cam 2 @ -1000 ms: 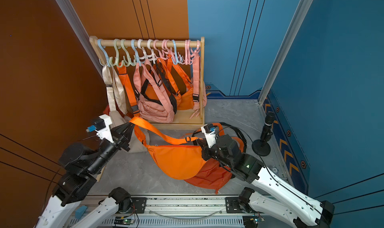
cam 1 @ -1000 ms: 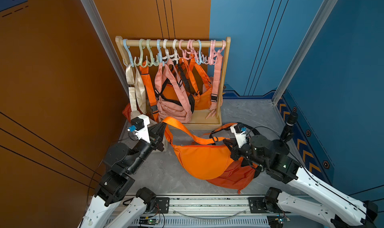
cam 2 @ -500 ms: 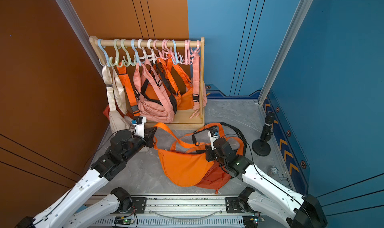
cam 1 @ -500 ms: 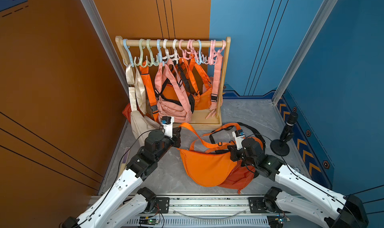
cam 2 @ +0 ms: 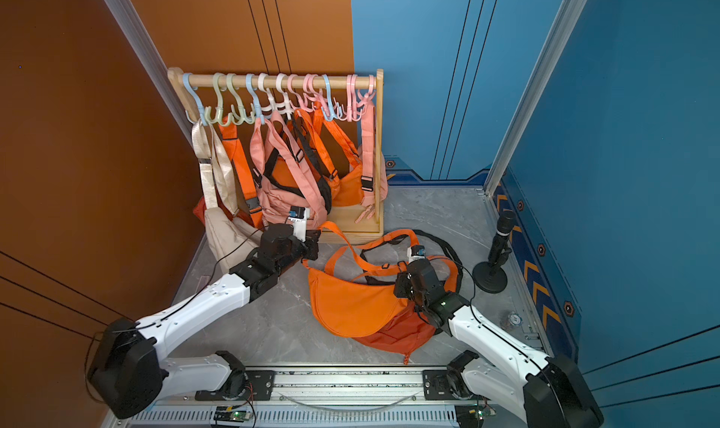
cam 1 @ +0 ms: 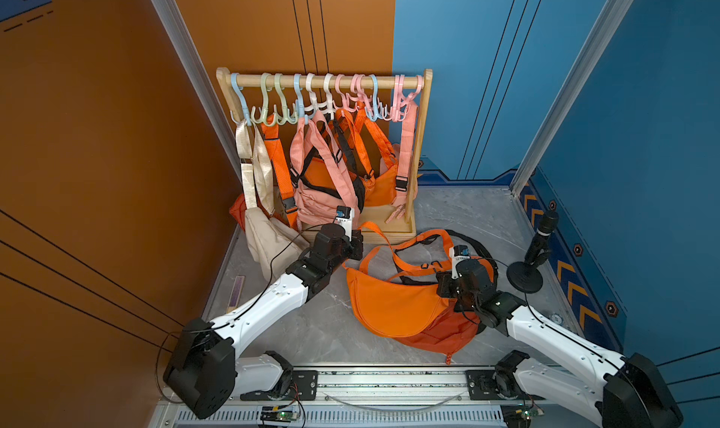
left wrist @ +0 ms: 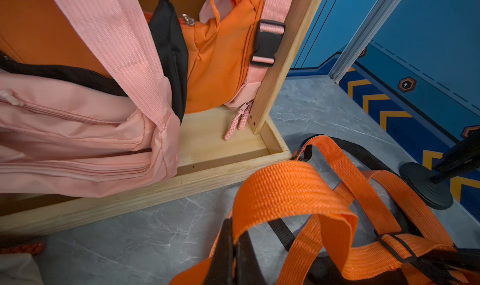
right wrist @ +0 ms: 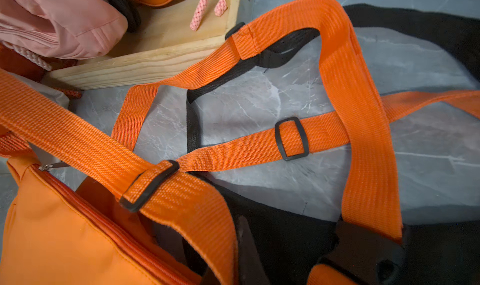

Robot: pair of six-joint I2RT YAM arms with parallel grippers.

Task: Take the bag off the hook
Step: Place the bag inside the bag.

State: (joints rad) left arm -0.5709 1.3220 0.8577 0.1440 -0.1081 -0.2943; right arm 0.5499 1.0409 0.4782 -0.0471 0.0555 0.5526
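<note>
An orange crescent fabric bag (cam 1: 389,309) is laid near the front edge of the grey marbled tabletop (cam 1: 296,328), off the pastel plastic hooks (cam 1: 327,102). Its woven strap (left wrist: 285,190) is clamped by the left gripper (cam 1: 356,247) and the right gripper (cam 1: 444,288), probably so it is kept spread.

A black stand (cam 1: 524,278) with a round base sits on the grey marbled surface (cam 1: 311,328), near the blue wall (cam 1: 643,133). A pink backpack (cam 1: 315,204) and a beige bag (cam 1: 265,235) hang from a wooden rack (cam 1: 251,80) against the orange wall (cam 1: 97,133).
</note>
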